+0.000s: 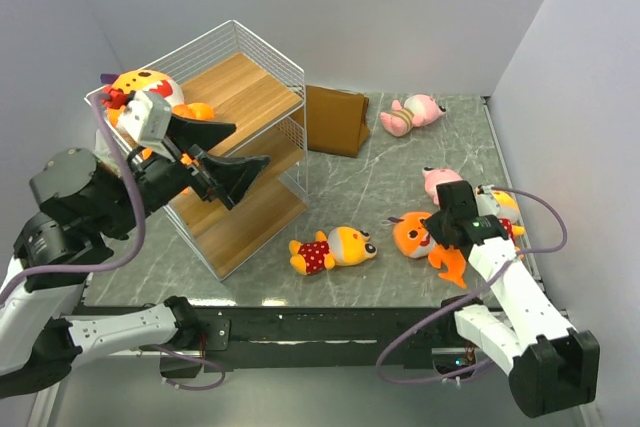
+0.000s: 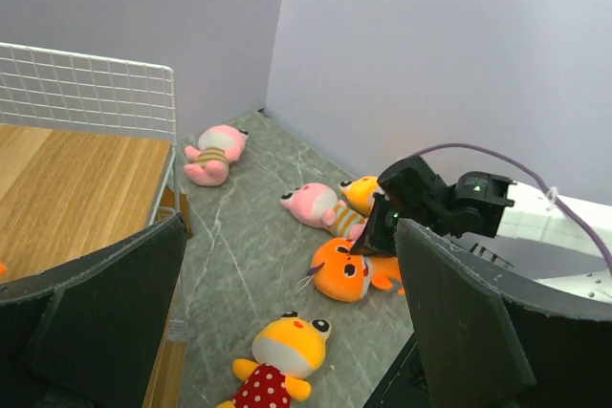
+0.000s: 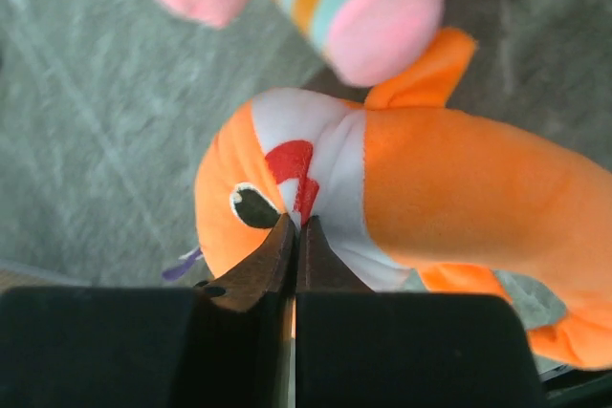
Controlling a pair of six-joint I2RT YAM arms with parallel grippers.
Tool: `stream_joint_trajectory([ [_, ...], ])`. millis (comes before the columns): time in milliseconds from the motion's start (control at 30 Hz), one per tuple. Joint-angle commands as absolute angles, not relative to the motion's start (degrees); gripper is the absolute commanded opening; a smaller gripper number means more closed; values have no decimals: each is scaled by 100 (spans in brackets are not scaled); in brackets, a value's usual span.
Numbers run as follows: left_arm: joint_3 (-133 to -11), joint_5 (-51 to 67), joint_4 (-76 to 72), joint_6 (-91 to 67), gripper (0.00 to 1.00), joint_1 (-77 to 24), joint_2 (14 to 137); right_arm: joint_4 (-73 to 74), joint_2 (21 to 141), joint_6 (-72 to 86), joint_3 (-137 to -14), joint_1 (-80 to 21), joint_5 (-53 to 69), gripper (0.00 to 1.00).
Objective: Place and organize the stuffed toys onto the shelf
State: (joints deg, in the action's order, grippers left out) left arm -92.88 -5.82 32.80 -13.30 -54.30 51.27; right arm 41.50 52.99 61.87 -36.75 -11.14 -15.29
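Note:
The shelf [image 1: 250,87] stands at the back left, and a big orange plush [image 1: 148,85] lies on its top board, partly hidden by my left arm. My left gripper [image 1: 250,145] hangs open and empty over the shelf's front. My right gripper [image 1: 432,232] is shut on the mouth of the orange shark [image 3: 459,188], which lies on the table at the right [image 1: 408,235]. A small orange-headed toy in red dots [image 1: 335,247] lies at front centre. One pink toy [image 1: 412,112] lies at the back. Another pink toy [image 1: 437,182] and an orange-headed toy [image 1: 497,202] lie beside the right arm.
A brown folded bag [image 1: 335,119] stands against the shelf's right side. Grey walls close in the table at the back and right. In the left wrist view the shelf's top board [image 2: 76,169] is at the left and the right arm [image 2: 449,203] is over the shark [image 2: 344,269].

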Motion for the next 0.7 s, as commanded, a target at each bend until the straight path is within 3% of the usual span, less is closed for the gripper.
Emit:
stream_joint_trajectory([
  [0,-9440,-422,3288,-1468,97,-5414,5212,4104,4809,5942,-4356,-1107,-1134,0],
  [267,-9554,-466,3182,-1529,97,-5414,5466,4307,4333,5897,-6142,-1107,-283,0],
  [667,-10028,-132,2822,-1670,97,-5423,6152,2199,4263,6740,-7128,-1195,1730,0],
])
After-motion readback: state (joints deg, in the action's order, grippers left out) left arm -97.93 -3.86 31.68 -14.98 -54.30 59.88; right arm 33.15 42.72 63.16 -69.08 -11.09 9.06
